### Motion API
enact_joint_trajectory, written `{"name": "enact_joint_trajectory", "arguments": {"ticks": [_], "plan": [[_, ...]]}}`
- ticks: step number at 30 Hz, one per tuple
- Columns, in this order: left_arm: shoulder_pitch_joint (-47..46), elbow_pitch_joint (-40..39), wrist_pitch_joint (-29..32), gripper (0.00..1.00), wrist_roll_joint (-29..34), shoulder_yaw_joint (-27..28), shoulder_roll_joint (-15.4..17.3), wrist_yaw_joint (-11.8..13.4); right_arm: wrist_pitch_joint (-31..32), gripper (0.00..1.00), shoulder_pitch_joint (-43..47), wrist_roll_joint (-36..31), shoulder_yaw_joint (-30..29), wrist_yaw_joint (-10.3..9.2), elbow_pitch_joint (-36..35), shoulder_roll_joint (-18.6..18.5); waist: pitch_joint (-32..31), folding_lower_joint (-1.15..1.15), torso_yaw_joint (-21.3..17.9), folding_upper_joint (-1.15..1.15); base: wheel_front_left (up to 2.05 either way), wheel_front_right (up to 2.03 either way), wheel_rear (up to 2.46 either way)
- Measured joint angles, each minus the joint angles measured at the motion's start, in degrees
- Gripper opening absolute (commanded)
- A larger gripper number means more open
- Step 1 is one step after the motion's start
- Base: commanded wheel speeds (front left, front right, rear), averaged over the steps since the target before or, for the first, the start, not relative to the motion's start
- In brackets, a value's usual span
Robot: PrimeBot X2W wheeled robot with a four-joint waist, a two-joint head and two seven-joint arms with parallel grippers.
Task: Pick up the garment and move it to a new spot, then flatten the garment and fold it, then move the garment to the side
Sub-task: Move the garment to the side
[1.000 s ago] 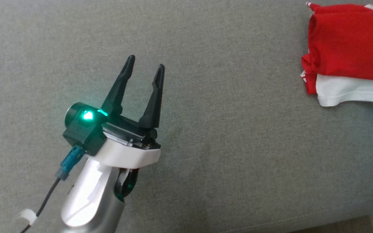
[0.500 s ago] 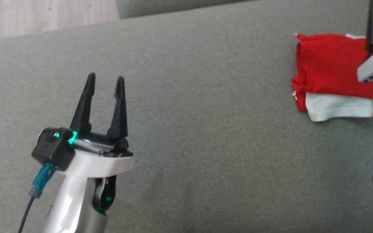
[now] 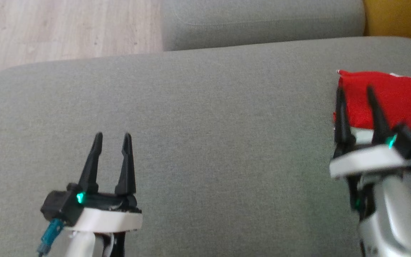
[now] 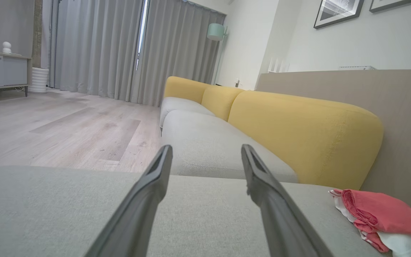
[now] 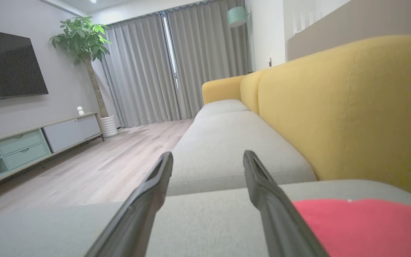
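Lying folded on seat cushion [image 3: 209,125], far right, red garment [image 3: 398,96] [image 4: 380,214] [image 5: 362,228] stretching long axis sideways across head view, white layer facing robot; left gripper [image 3: 112,135] hovering spread wide, empty, well apart; right gripper [image 3: 355,89] gaping empty at garment's left end.

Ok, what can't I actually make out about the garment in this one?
Head view: the garment runs off the right edge, and its near edge sits behind the blurred right tool.
Right wrist view: the red cloth is cut by the bottom and right edges, so its outline cannot be told.
Left wrist view: its lower corner is cut off at the bottom right, so how neatly it is folded is unclear.
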Motion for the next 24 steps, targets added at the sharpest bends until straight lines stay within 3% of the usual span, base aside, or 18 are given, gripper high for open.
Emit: {"name": "enact_joint_trajectory", "arguments": {"ticks": [8, 24], "plan": [[4.2, 0.8, 0.0, 1.0, -0.3, 0.0, -0.3, 0.0, -3.3, 1.0, 11.1, 4.6, 4.0, 0.0, 3.8, 0.7, -2.4, 0.0, 1.5, 0.0, 0.0, 0.0, 0.0], [6.3, 2.3, 0.0, 1.0, -2.1, 1.6, -0.5, 0.0, -3.5, 1.0, 12.0, 4.9, 4.7, 0.0, 2.1, 0.8, -2.9, 0.01, 1.5, 0.0, 0.0, 0.0, 0.0]]}}
